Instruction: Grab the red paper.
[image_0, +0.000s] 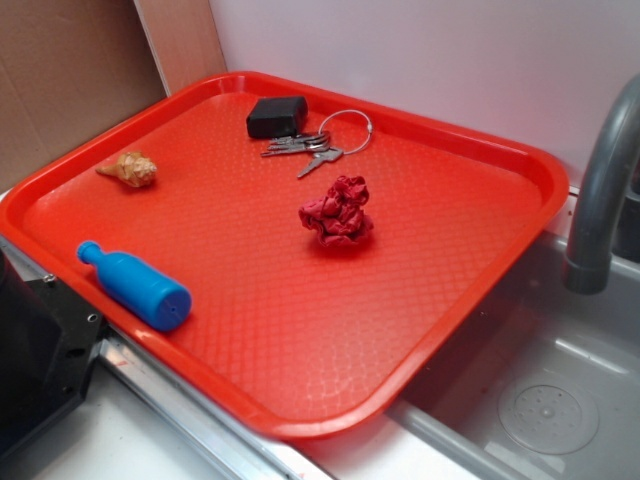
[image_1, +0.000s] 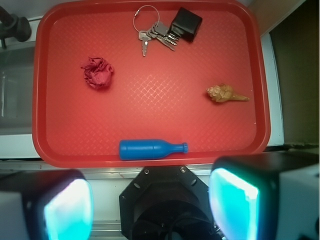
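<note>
The red paper (image_0: 337, 211) is a dark crimson wrinkled ball lying near the middle of the orange-red tray (image_0: 300, 340). In the wrist view it (image_1: 98, 72) sits in the tray's upper left part. My gripper (image_1: 152, 205) hangs high above the robot's black base, outside the tray's near edge, far from the paper. Its jaws stand wide apart with nothing between them. The gripper itself does not show in the exterior view.
On the tray (image_1: 150, 100) lie a blue toy bottle (image_1: 151, 149), a tan seashell (image_1: 226, 93), and a key bunch with a black fob (image_1: 165, 30). A grey sink (image_0: 540, 390) with a faucet (image_0: 600, 190) borders the tray. The black robot base (image_1: 167, 200) is below me.
</note>
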